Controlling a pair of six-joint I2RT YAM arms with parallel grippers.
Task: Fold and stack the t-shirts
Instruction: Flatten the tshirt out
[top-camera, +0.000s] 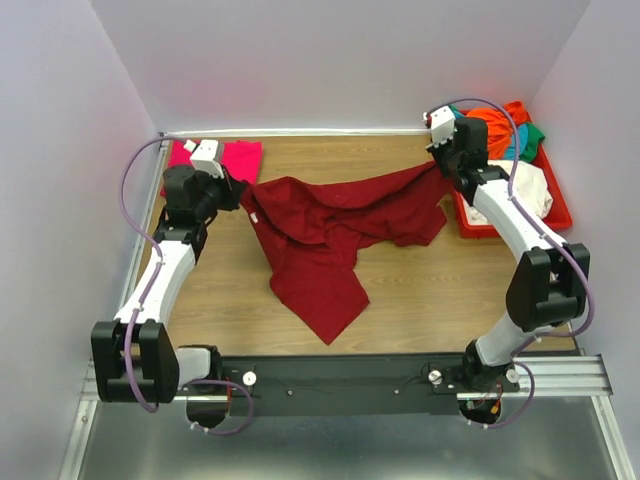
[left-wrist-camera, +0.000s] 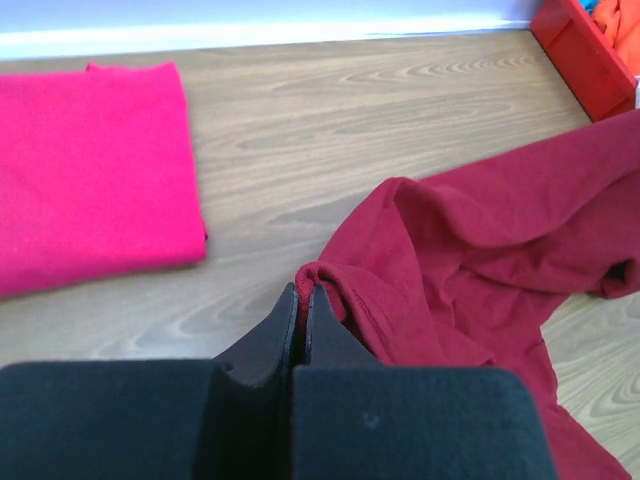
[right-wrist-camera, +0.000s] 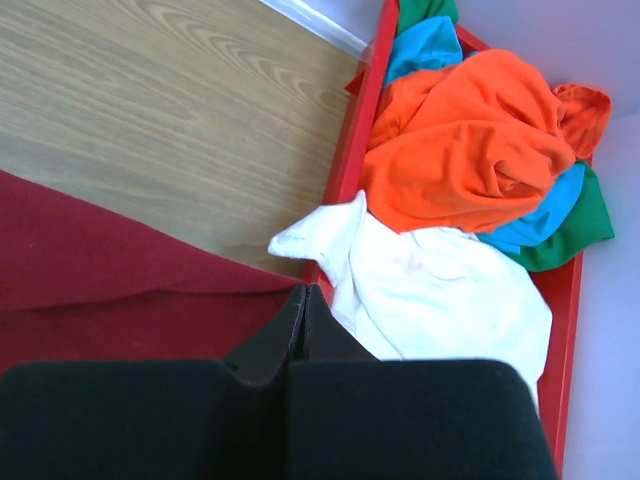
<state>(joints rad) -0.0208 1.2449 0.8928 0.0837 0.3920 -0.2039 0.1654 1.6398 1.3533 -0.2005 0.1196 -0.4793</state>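
Maroon t-shirt (top-camera: 330, 235) is stretched between my two grippers, over the wooden table (top-camera: 440, 290) on the left side of the red tray (top-camera: 560, 212); its lower part lies crumpled on the wood. My left gripper (left-wrist-camera: 303, 293), well apart from the tray, has its jaws pressed together on a rolled edge of the maroon t-shirt. My right gripper (right-wrist-camera: 304, 292), just beside the tray's left wall, is closed too and pinches the other end of the cloth. In the tray an orange t-shirt (right-wrist-camera: 460, 150), a cream t-shirt (right-wrist-camera: 440, 290), a teal t-shirt (right-wrist-camera: 425, 45) and a green t-shirt (right-wrist-camera: 585, 225) lie in a heap, and the cream one hangs over the left wall. A pink t-shirt (left-wrist-camera: 90, 170), folded flat, lies far from the tray, at the opposite side of the table.
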